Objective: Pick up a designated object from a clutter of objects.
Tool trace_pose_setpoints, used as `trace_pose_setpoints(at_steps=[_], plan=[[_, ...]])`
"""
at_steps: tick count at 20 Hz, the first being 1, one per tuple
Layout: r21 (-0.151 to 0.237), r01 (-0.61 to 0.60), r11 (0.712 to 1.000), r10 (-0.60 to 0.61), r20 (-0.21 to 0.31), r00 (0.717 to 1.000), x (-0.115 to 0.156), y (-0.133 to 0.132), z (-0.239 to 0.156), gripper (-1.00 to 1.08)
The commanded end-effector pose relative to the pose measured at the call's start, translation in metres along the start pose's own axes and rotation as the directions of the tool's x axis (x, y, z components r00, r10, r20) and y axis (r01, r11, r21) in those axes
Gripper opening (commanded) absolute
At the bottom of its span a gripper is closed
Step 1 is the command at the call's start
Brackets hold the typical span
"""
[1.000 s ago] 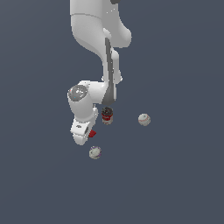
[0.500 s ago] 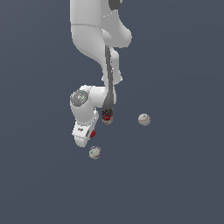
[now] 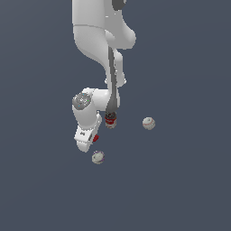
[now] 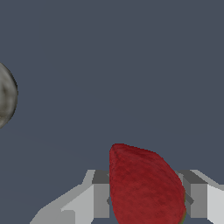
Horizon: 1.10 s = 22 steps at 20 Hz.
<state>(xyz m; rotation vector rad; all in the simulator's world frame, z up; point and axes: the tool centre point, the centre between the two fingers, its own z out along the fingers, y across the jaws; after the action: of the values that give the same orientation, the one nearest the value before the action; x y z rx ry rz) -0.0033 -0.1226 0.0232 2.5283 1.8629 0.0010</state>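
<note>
So the tool [image 4: 144, 199] has the strawberry [image 4: 144, 188] sitting right between its two fingers [image 4: 101, 197], and in the wrist view both fingers look pressed against the berry's sides, so I'd call it pinching the strawberry. In the exterior view you only catch a sliver of red [image 3: 95, 138] at the tool's tip, low near the bench [image 3: 180, 189], just beside one ball [image 3: 98, 157]. My worry is that the berry is tapered and rounded, so the grip could squeeze it out like a pip once it lifts, especially if the fingers only hold the wide end. That near ball could also get bumped if the arm swings. The can [image 3: 110, 120] stands just behind the arm, and the other ball [image 3: 148, 123] is well apart. The can has a red band, but nothing on it is readable at this size.
</note>
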Motion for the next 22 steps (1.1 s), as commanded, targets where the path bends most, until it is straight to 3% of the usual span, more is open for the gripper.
trace_pose_setpoints(at_steps=[1, 11, 22], plan=[[0.0, 0.0, 1.0, 0.0, 0.0, 1.0, 0.0, 0.0, -0.001, -1.0], [0.0, 0.0, 1.0, 0.0, 0.0, 1.0, 0.02, -0.015, -0.028, -1.0], [0.0, 0.001, 1.0, -0.001, 0.002, 1.0, 0.072, -0.053, -0.104, -1.0]])
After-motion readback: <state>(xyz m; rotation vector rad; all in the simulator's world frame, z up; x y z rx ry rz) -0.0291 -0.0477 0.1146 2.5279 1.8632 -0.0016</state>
